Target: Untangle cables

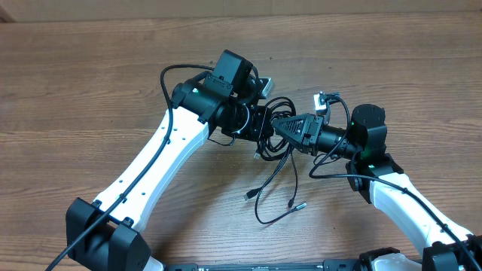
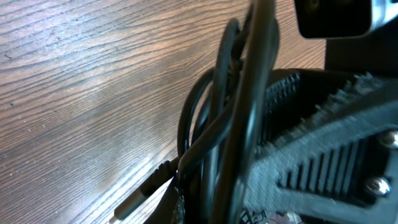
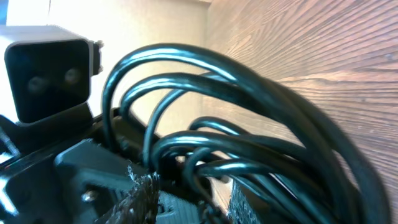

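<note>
The cables are thin black cords bunched in a tangle at the table's middle. Loose ends with small plugs trail toward the front. My left gripper and right gripper meet tip to tip at the tangle, the left shut on strands of it, the right part open. In the left wrist view the cords run upright close to the lens, with one plug hanging above the wood. In the right wrist view several looped cords arch over the jaws.
A silver and blue camera sits on the right wrist. The thicker arm cables loop beside both arms. The left wrist's camera housing shows close in the right wrist view. The wooden table lies all around.
</note>
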Tool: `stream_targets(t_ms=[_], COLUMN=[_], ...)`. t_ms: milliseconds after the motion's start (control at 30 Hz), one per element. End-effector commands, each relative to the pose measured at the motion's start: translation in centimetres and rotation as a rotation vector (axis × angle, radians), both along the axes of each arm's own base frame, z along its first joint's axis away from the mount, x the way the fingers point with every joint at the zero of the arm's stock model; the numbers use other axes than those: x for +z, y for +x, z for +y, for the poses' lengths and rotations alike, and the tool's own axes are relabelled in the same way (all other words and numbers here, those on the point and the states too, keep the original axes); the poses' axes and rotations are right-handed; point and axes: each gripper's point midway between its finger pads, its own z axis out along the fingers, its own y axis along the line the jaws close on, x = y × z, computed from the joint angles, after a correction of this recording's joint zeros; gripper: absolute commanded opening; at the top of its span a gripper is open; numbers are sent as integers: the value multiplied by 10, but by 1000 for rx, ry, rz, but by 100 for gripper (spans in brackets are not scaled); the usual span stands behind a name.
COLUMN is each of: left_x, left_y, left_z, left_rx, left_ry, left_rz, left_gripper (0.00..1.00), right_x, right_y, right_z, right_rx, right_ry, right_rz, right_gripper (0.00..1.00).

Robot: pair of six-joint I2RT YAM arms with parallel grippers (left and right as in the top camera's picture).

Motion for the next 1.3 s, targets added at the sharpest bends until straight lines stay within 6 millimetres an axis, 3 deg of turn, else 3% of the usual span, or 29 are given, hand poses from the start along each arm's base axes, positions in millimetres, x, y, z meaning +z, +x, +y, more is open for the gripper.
stream_targets(t_ms=[0, 100, 333, 533, 733, 867, 933, 1133, 1267], left_x=[10, 19, 21, 20, 20, 18, 18, 12, 2], left_y=[-4, -15, -22, -28, -26, -26, -25, -18, -10], left_z=[-8, -18, -26, -33, -36, -35, -35, -29, -16], left_rx=[-31, -99, -149, -188, -191, -184, -184, -157, -115], left_ry=[-61, -138, -150, -145, -136, -119, -118, -68, 20], left_rz=[18, 38, 23, -1, -23, -29, -30, -58, -83], left_gripper=[4, 4, 4, 4, 4, 4, 5, 31, 36], right_x=[6, 4, 5, 8, 17, 16, 16, 17, 18], right_y=[14, 22, 23, 24, 21, 20, 20, 13, 4], right_z=[-8, -13, -13, -13, -9, -9, -9, -5, -1], right_rx=[-80, -132, -139, -139, -105, -104, -101, -55, 7], right_ry=[-33, -50, -46, -41, -18, -20, -19, -12, -7], right_rz=[-52, -55, -57, -65, -106, -101, -101, -106, -126], right_gripper=[36, 35, 18, 16, 21, 4, 4, 4, 4])
